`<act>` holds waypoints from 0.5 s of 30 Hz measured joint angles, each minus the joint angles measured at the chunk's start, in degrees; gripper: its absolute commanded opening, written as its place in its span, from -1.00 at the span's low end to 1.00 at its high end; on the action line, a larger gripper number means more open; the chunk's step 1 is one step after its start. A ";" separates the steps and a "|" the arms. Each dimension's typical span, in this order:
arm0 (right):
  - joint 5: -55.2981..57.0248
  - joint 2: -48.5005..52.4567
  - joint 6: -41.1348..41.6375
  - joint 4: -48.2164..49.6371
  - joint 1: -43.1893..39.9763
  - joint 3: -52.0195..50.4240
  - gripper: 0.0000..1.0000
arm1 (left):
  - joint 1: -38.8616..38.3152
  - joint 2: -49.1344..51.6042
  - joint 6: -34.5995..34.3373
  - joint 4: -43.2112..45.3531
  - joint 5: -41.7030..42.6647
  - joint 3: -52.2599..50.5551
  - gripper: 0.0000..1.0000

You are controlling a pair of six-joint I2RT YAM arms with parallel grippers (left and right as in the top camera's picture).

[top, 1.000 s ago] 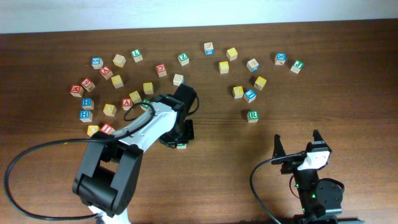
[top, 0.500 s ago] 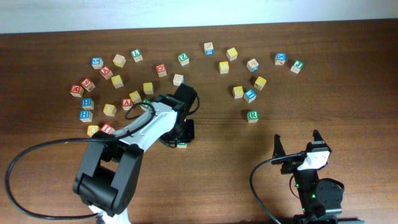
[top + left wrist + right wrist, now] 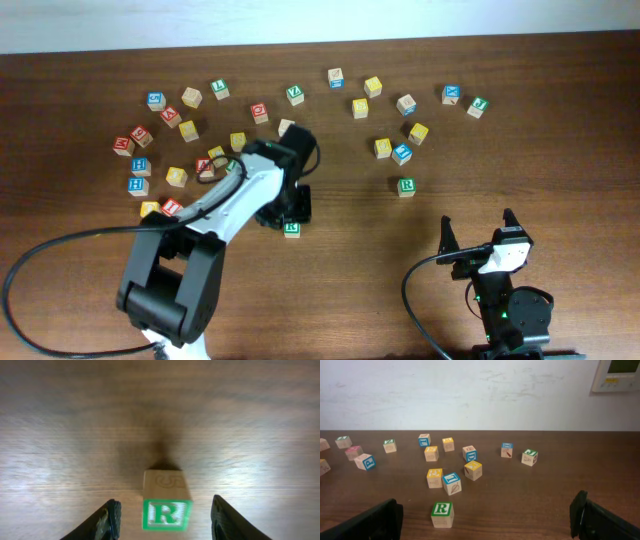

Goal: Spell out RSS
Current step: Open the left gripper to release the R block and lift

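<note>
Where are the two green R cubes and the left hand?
Left R cube (image 3: 291,228), overhead view, top face.
Right R cube (image 3: 406,186), overhead view, top face.
Left hand (image 3: 165,512), left wrist view, midway between fingertips.

- My left pincer (image 3: 165,519) is showing plain black.
- The R cube (image 3: 166,513) is wearing a green letter and green border on white, over pale wood sides.
- The table (image 3: 75,420) is showing dark brown wood grain.
- My right pincer (image 3: 485,516) is showing black too.

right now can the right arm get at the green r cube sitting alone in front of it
Probably yes. The R cube sits alone on bare table ahead of the open right fingers, nothing between; the nearest blue cube lies beyond it.
</note>
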 measured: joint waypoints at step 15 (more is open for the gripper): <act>0.00 0.00 0.00 0.00 0.00 0.00 0.97 | 12.76 0.31 2.64 -9.29 2.01 24.37 0.61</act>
